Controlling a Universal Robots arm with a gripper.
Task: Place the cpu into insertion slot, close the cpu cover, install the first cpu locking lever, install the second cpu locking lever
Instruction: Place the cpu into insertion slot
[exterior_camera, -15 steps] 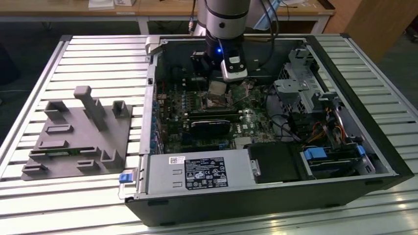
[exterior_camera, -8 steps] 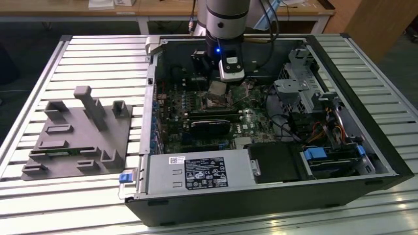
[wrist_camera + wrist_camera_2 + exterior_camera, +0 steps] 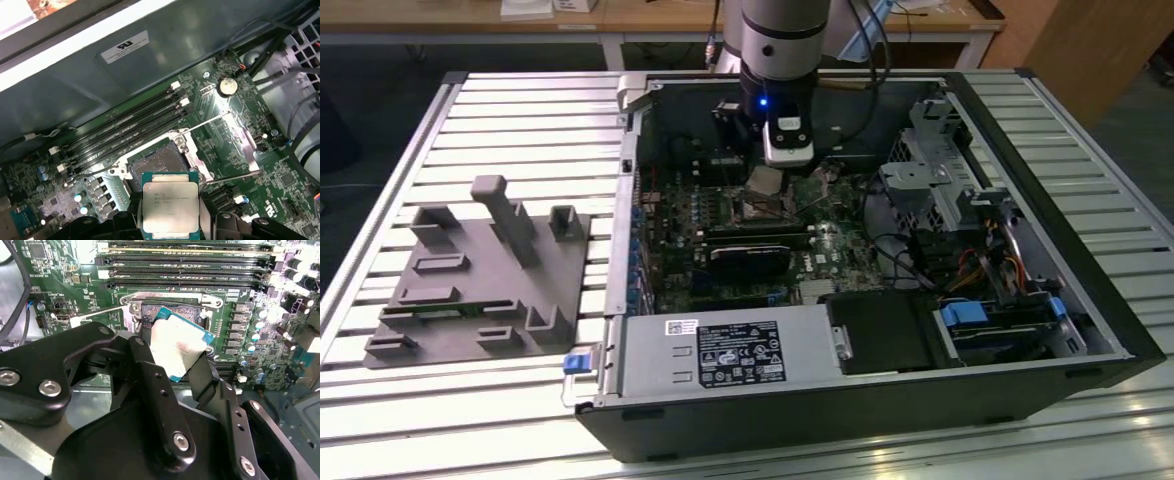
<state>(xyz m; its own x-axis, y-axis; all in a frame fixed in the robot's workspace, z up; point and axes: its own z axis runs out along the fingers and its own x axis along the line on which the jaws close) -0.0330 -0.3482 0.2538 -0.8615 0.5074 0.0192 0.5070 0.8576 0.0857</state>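
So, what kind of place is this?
Probably a robotics lab or test workshop. An open computer case sits on a slatted metal table, a robot arm reaches into it with a chip in its gripper, and wooden desks stand behind.

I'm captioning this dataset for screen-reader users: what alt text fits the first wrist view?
The tool holds the cpu by its edges close to the empty insertion slot on a green motherboard. The cpu cover is swung open beside the slot, with black memory slots beyond.
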